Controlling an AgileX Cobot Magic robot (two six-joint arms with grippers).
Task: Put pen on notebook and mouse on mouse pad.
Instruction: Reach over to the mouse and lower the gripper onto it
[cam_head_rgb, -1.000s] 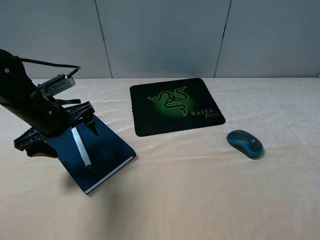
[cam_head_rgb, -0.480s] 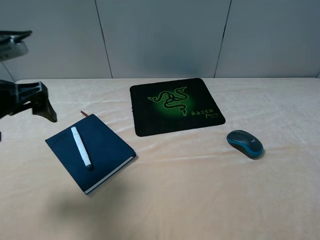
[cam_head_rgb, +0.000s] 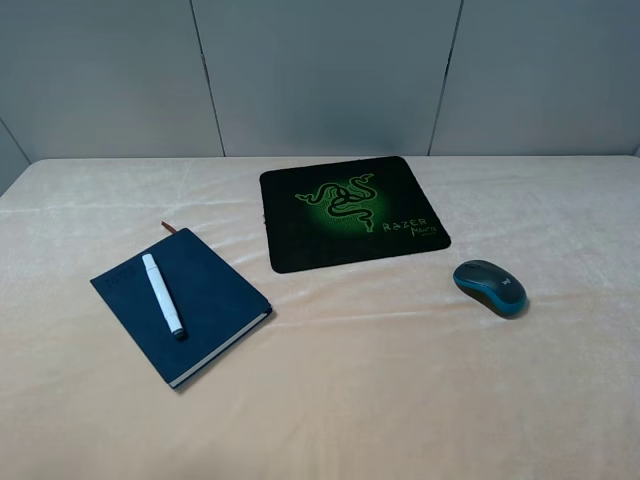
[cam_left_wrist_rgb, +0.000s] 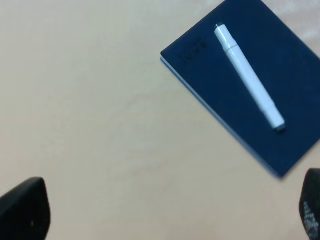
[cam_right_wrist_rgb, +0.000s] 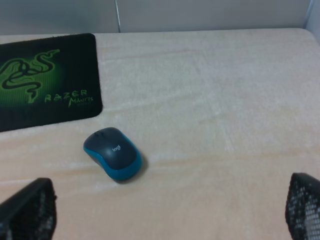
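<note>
the short, thick white pen already lies along the dark navy hardcover notebook, lower left of the high view. that leaves the small oval mouse with grey top and blue sides. it sits on the beige cloth right of centre, near but clear of the lower right corner of the black square mouse pad with the green snake logo. it looks light, rigid and smooth-shelled, likely to skid if nudged. the blue flanks seem the best hold. the right claw is spread wide and empty. the left claw is likewise released, holding nothing.
</note>
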